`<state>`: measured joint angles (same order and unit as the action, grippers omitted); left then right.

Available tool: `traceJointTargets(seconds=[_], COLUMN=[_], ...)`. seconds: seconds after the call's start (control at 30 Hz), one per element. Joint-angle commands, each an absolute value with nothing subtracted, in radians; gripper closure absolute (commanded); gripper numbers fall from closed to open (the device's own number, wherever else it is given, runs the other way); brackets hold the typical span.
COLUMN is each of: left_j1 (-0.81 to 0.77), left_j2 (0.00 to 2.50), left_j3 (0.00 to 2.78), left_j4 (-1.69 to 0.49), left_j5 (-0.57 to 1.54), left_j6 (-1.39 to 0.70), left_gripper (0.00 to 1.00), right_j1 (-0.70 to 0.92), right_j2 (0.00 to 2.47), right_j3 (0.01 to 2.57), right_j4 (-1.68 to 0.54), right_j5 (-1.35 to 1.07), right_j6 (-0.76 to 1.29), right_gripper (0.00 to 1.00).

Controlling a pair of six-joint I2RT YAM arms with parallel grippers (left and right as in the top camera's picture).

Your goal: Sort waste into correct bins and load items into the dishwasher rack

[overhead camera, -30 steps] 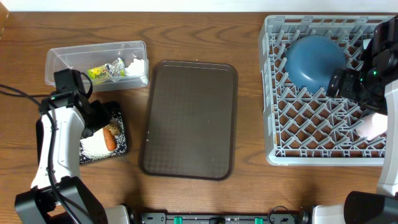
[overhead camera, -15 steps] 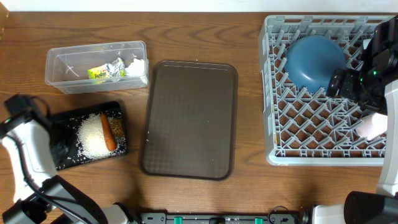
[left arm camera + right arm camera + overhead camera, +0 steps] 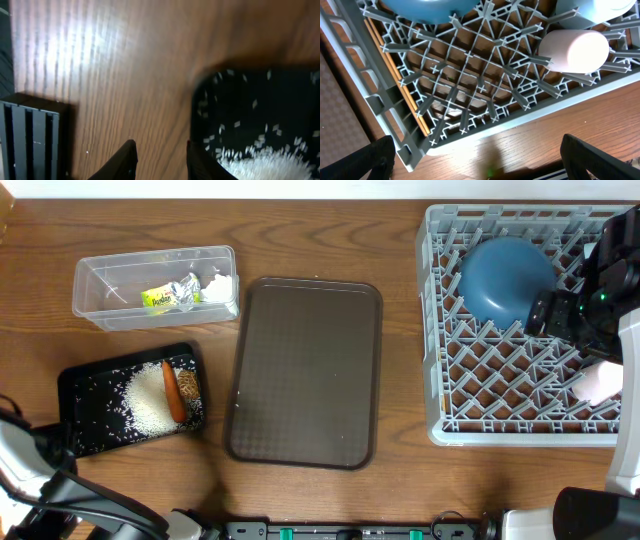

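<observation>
Black tray (image 3: 80, 380) now uncovered: over the last second the left arm pulled off it toward the table's near-left corner. Rice (image 3: 150, 412), carrot stick (image 3: 173, 390) and nut (image 3: 191, 388) lie in it; wrapper (image 3: 165, 295) and tissue (image 3: 218, 284) in tub (image 3: 95, 280). Waste looks sorted.

Left gripper (image 3: 160, 145): narrowly parted, empty, beside the tray corner.

Rack (image 3: 435, 330) holds blue bowl (image 3: 505, 275), cup (image 3: 572, 50), chopsticks (image 3: 402, 85).

Right gripper (image 3: 490, 165): wide, empty, at the rack's edge.

Brown tray (image 3: 305, 370) lies between; nothing obstructs.

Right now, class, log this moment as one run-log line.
left gripper: open, empty, beside black tray | right gripper: open, empty, by dishwasher rack | tray: rice, carrot stick | rack: blue bowl, cup, chopsticks
</observation>
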<state>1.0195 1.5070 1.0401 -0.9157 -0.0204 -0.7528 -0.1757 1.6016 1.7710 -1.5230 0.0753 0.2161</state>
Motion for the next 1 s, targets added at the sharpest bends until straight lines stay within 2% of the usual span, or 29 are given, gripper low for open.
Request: traceJointTargets(seconds=[0.0, 0.23, 0.53, 0.77, 0.97], left_j1=[1.041, 1.041, 1.049, 1.047, 1.04], left_j2=[1.511, 1.575, 1.671, 1.752, 1.794], left_j3=[1.03, 1.028, 1.028, 1.028, 1.028], left_j4=[-0.907, -0.869, -0.833, -0.721, -0.7], left_j5=[-0.044, -0.141, -0.138, 0.053, 0.125], left_j6=[-0.826, -0.852, -0.852, -0.764, -0.729], left_gripper=[0.68, 0.71, 0.71, 0.71, 0.72], right_j1=[-0.184, -0.184, -0.184, -0.184, -0.184], right_j2=[1.597, 1.597, 1.597, 1.597, 1.597], right_j3=[1.771, 1.771, 1.771, 1.771, 1.771], right_j4=[-1.518, -1.519, -1.519, -1.518, -1.522], right_j5=[0.078, 0.078, 0.078, 0.078, 0.078], right_j6=[0.204, 0.204, 0.204, 0.204, 0.204], right_gripper=[0.01, 0.01, 0.01, 0.01, 0.01])
